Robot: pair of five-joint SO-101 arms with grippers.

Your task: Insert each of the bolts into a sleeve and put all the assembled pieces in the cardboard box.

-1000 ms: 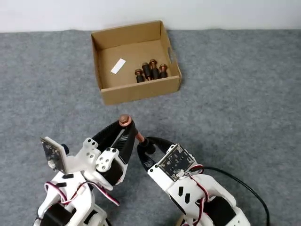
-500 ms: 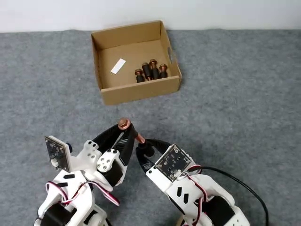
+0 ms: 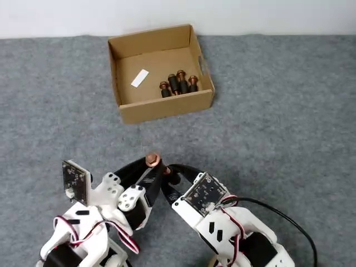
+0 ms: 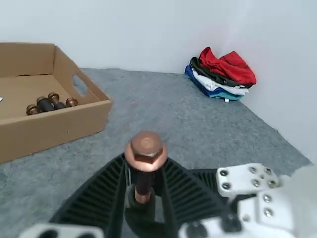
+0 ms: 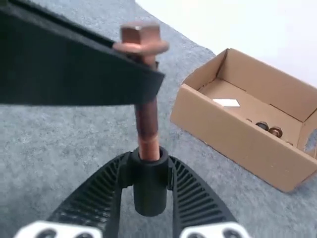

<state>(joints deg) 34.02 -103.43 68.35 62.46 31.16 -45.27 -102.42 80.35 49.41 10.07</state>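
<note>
My left gripper [image 3: 151, 169] [image 4: 143, 181] is shut on a copper bolt [image 3: 152, 161] [image 4: 144, 156] [image 5: 143, 79], head up, just below its hex head. The bolt's shank end sits in the mouth of a black sleeve [image 5: 148, 184] [image 3: 169, 177], and my right gripper [image 5: 147, 186] [image 3: 171, 179] is shut on that sleeve. Both grippers meet above the grey carpet, in front of the cardboard box [image 3: 161, 111] [image 4: 54, 124] [image 5: 233, 134]. Several assembled bolt-and-sleeve pieces [image 3: 178, 83] [image 4: 48, 102] lie in the box's right part.
A white paper slip [image 3: 139, 78] lies on the box floor. A pile of folded clothes [image 4: 223, 74] sits by the wall, far off on the carpet. A black cable [image 3: 283, 217] runs from the right arm's base.
My left gripper has drawn back toward the arm bases and closer to the right one. The bolt's shank, earlier bare between the two grippers, now enters the sleeve.
</note>
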